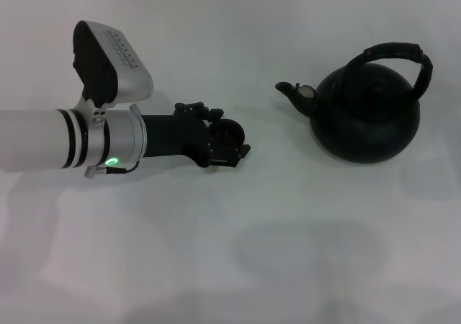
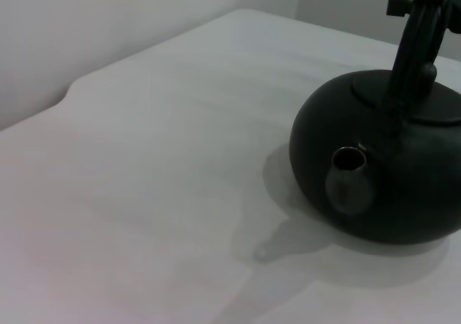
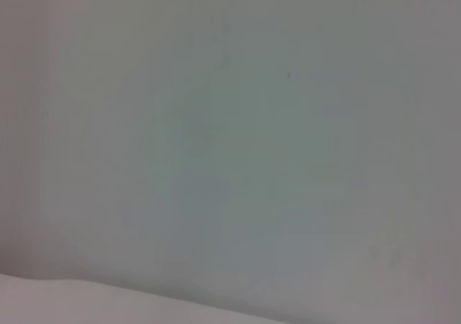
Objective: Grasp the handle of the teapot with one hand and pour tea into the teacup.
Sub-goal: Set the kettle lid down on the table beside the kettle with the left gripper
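Observation:
The black teapot [image 1: 365, 119] stands on the white table at the right, its spout [image 1: 292, 92] pointing left toward my left gripper. Its arched ribbed handle [image 1: 392, 52] stands up over the lid. The left wrist view shows the pot [image 2: 382, 165] from the spout side [image 2: 349, 169]. My left gripper [image 1: 227, 138] reaches in from the left and is open around the small dark teacup [image 1: 226, 137], low over the table and a hand's width left of the spout. The right gripper is out of view.
The white table [image 1: 238, 252] spreads in front and to the sides. Its far edge and a pale wall show in the left wrist view [image 2: 144, 57]. The right wrist view shows only a plain pale surface [image 3: 230, 151].

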Robot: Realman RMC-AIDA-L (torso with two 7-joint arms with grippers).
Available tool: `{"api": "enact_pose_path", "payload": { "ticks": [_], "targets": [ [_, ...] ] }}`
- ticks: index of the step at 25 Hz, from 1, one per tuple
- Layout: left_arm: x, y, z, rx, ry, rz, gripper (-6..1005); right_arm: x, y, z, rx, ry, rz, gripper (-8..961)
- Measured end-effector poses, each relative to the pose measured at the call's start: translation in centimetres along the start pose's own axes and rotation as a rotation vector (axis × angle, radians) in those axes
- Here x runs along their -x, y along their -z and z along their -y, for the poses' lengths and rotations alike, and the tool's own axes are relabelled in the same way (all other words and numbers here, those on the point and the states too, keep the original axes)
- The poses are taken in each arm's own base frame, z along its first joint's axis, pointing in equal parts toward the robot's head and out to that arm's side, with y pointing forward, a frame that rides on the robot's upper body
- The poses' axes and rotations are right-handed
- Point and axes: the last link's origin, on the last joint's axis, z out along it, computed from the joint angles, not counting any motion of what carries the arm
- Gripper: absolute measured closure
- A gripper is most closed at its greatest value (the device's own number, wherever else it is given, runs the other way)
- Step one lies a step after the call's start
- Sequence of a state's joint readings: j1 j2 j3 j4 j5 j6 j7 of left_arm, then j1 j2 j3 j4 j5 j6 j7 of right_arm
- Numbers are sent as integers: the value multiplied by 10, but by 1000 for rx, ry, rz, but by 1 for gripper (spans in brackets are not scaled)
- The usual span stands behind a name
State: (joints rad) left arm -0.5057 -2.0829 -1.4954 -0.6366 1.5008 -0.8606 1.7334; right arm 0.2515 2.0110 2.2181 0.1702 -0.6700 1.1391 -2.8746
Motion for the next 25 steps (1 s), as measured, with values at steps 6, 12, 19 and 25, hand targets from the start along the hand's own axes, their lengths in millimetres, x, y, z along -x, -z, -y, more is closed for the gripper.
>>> {"api": "enact_pose_path", "payload": {
  "ticks": [6, 12, 19, 25],
  "targets": [
    [-2, 5, -1, -14, -9, -25, 120, 0, 0, 0, 0, 0, -1, 433],
    [-6, 9, -1, -19, -19, -46, 119, 0, 0, 0, 0, 0, -1, 434],
    [-8, 21, -5, -49, -38, -87, 119, 0, 1, 1, -1, 1, -2, 436],
    [-5, 40, -5, -114, -58, -143, 119, -2, 4, 3, -7, 4, -6, 437]
  ]
}}
